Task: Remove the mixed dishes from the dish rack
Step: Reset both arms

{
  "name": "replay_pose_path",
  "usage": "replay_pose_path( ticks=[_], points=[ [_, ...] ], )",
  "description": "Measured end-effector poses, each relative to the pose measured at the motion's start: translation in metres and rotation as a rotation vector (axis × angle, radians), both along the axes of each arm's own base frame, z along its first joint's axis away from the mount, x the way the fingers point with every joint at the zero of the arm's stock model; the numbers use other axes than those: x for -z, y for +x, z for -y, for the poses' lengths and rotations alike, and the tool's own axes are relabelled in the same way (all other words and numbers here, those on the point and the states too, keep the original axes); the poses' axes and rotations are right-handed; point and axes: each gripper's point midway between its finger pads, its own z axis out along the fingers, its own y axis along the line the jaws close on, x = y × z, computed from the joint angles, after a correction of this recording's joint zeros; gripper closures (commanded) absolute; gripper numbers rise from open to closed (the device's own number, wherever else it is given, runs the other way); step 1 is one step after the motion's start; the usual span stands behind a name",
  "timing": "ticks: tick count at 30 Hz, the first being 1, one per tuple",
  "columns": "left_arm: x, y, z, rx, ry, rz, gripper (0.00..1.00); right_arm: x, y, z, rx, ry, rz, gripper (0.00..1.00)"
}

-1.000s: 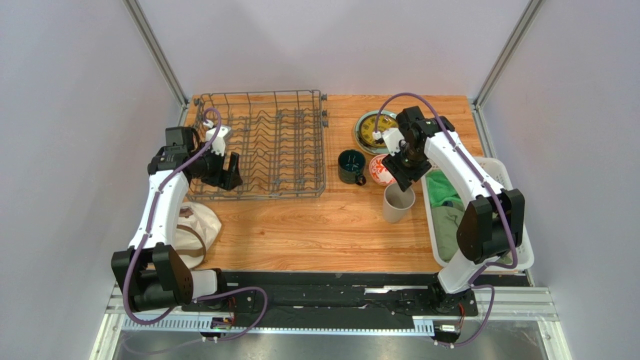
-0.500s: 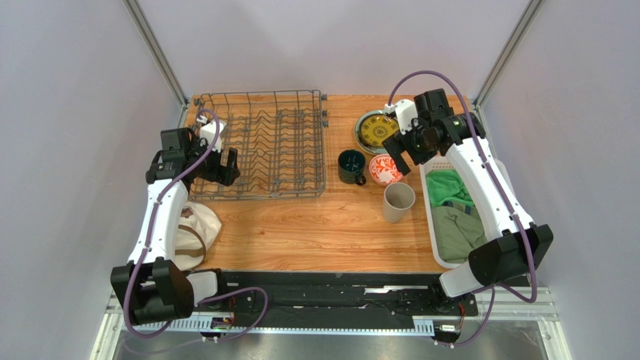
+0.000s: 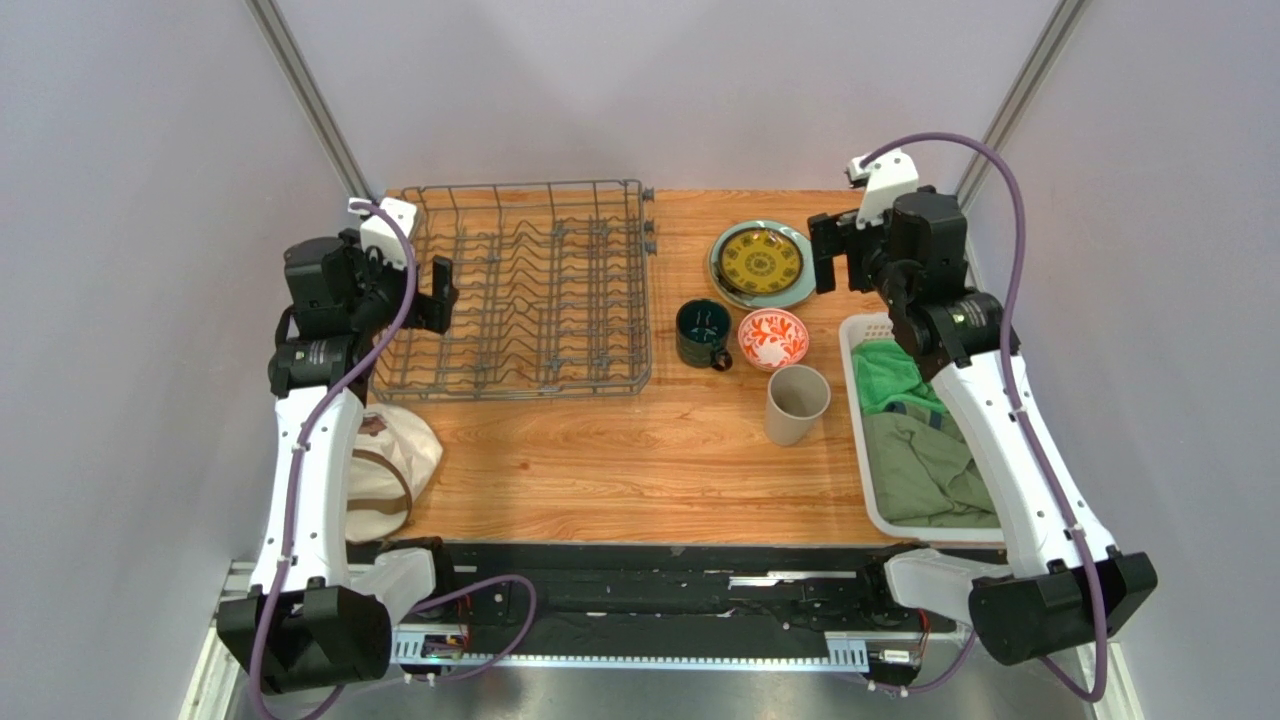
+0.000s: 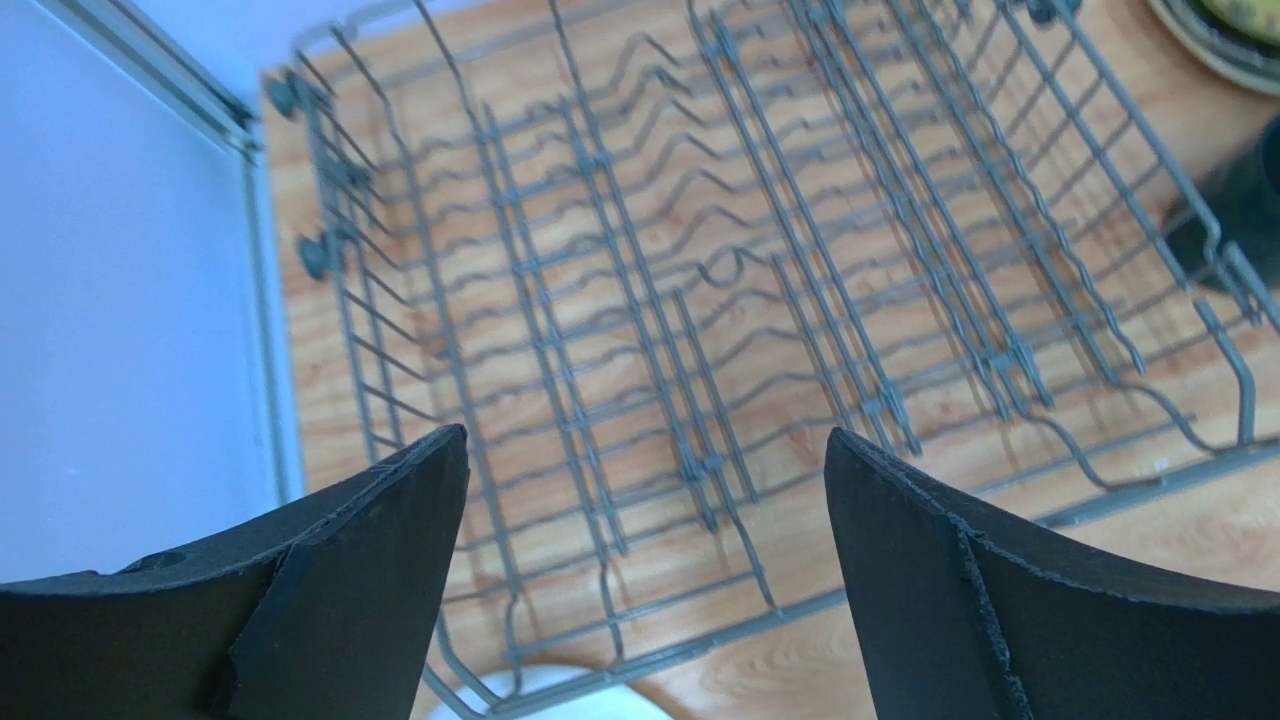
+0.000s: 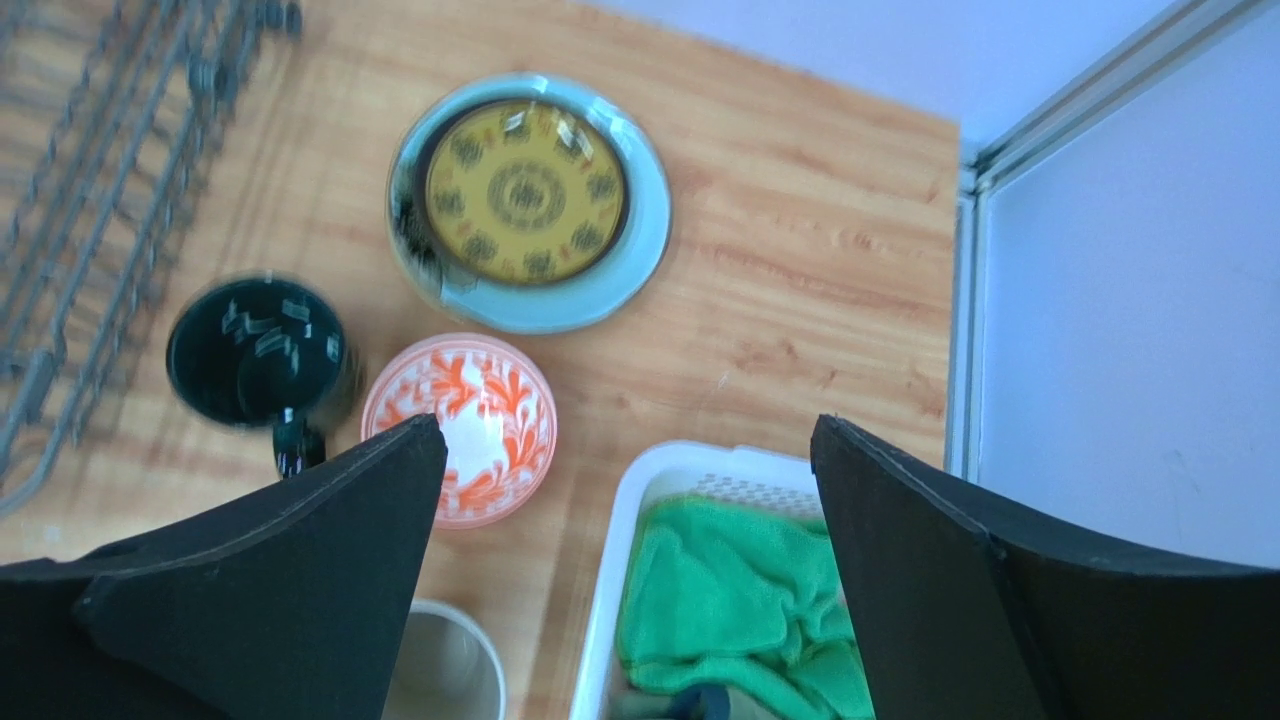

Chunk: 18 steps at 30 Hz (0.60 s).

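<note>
The grey wire dish rack (image 3: 526, 285) stands at the back left with no dishes in it; it also fills the left wrist view (image 4: 721, 285). The yellow-and-dark plate (image 3: 757, 263) lies on the pale green plate (image 5: 639, 255) at the back. The dark green mug (image 3: 700, 333), red-and-white bowl (image 3: 772, 339) and beige cup (image 3: 796, 405) stand on the table right of the rack. A cream bag (image 3: 394, 450) lies at the left, partly behind my left arm. My left gripper (image 3: 439, 288) is open and empty over the rack's left edge. My right gripper (image 3: 842, 258) is open and empty, raised beside the stacked plates.
A white slotted basket (image 3: 1052, 495) with green cloths (image 3: 917, 443) stands at the right table edge. Metal frame posts rise at both back corners. Bare wood lies in front of the rack and the cup.
My right gripper has lifted from over the bowl and cup and drawn back to the right rear. My left gripper has lifted and drawn back from the rack's front corner.
</note>
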Motion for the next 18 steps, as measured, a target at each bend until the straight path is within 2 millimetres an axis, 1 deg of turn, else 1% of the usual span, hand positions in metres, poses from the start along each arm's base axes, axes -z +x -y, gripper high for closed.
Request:
replay_pose_path(
  ticks=[3,5,8,12,15,18],
  points=[
    [-0.025,0.002,-0.004,-0.025,0.010,0.077,0.03,-0.015,0.003,0.007,0.047,0.053,0.090,0.00],
    [-0.037,0.002,-0.006,-0.041,0.012,0.117,0.03,-0.021,0.006,0.010,0.069,0.081,0.130,0.00],
    [-0.050,0.003,-0.007,-0.057,0.003,0.163,0.03,-0.022,0.010,0.008,0.078,0.113,0.164,0.00],
    [-0.057,0.008,-0.006,-0.058,-0.013,0.209,0.03,-0.009,0.011,0.008,0.084,0.124,0.157,0.00],
    [-0.052,0.010,-0.004,-0.052,-0.025,0.218,0.03,-0.004,0.010,0.009,0.091,0.129,0.165,0.00],
    [-0.050,0.012,-0.004,-0.056,-0.034,0.223,0.03,-0.005,0.006,0.010,0.094,0.134,0.184,0.00]
  ],
)
